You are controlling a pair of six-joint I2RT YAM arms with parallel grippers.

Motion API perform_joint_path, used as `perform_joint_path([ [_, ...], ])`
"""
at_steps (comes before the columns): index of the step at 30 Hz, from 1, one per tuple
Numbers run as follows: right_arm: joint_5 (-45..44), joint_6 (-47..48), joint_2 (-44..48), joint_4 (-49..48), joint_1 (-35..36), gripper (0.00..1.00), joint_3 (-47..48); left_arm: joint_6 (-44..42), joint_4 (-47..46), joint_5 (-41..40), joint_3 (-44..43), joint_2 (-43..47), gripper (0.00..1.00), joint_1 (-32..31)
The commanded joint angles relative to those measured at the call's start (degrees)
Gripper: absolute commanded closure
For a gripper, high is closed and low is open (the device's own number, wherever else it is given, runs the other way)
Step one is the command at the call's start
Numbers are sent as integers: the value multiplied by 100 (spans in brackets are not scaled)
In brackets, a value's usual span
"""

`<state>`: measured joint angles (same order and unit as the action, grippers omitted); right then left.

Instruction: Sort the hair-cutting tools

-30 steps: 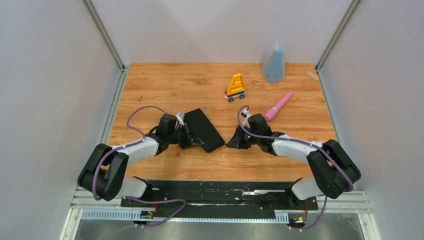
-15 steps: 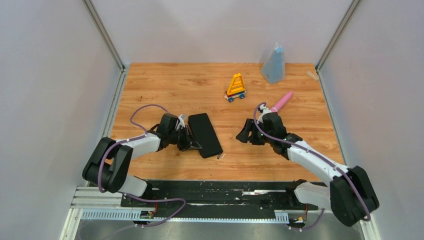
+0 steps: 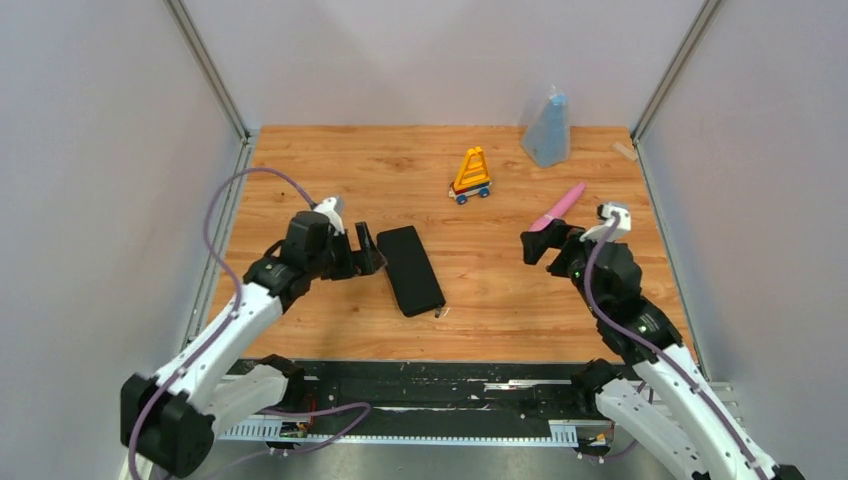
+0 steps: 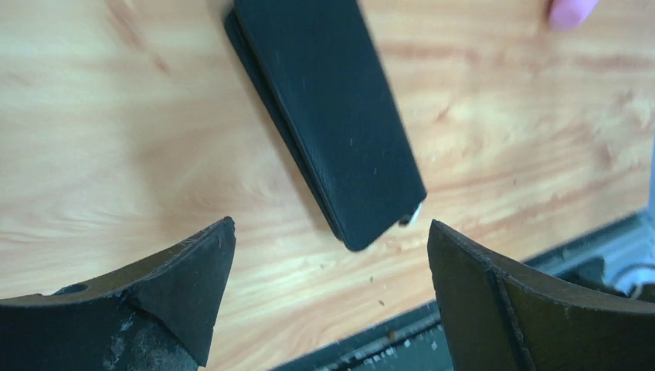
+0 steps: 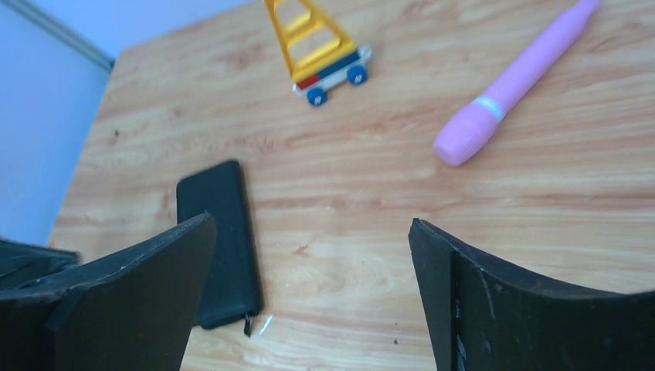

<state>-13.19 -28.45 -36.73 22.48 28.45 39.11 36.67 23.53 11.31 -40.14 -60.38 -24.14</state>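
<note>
Both grippers have sprung open and drawn back: left gripper [image 4: 330,226] wide, just left of the black case [image 3: 410,270]; right gripper [image 5: 310,222] wide, well right of it, beside the pink wand [image 3: 558,207]. No view shows the hair-cutting tools.

Black case [image 3: 410,269], pink wand [image 3: 558,206]

One flat black case [image 3: 410,270] is lying on the tabletop [image 3: 330,170], along with one yellow-orange wheeled toy [image 3: 471,176], one pink wand [image 3: 558,207], one pale blue bag [image 3: 548,130] and one small beige scrap [image 3: 625,151]. Two grippers are hanging above it, one left gripper [image 3: 360,257] and one right gripper [image 3: 545,244], each showing two fingers.
</note>
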Motion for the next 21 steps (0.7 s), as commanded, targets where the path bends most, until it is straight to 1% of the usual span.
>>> perform_joint_path([
  [1, -1157, 434, 650, 301, 16, 0, 377, -1015, 1457, -1750, -990, 1159, 0, -3],
  [2, -1338, 536, 776, 311, 15, 0, 396, -1084, 1560, -2215, -1232, 1423, 0, -3],
  [3, -1527, 643, 897, 321, 12, 0, 408, -1241, 1752, -2447, -1338, 1551, 0, -3],
  [6, -2054, 1090, 1201, 328, 12, 0, 418, -1721, 1927, -3277, -1700, 2094, 0, -3],
  [8, -2457, 1311, 1398, 329, 12, 0, 377, -2050, 1915, -3723, -1778, 2422, 0, -3],
  [11, -2857, 1574, 1678, 310, 11, 0, 246, -2576, 1660, -4120, -1725, 2884, 0, -3],
  [15, -3181, 1468, 2160, 101, 12, 0, -191, -3008, 1098, -4573, -1333, 3716, 0, -3],
  [18, -3173, 1581, 2555, -298, 12, 0, -473, -3210, 581, -4714, -787, 4124, 0, -2],
  [19, -3194, 1595, 2670, -394, 17, 0, -535, -3229, 489, -4745, -524, 4300, 0, -1],
  [21, -3220, 1608, 2840, -550, 7, 0, -670, -3243, 331, -4729, -303, 4495, 0, -3],
])
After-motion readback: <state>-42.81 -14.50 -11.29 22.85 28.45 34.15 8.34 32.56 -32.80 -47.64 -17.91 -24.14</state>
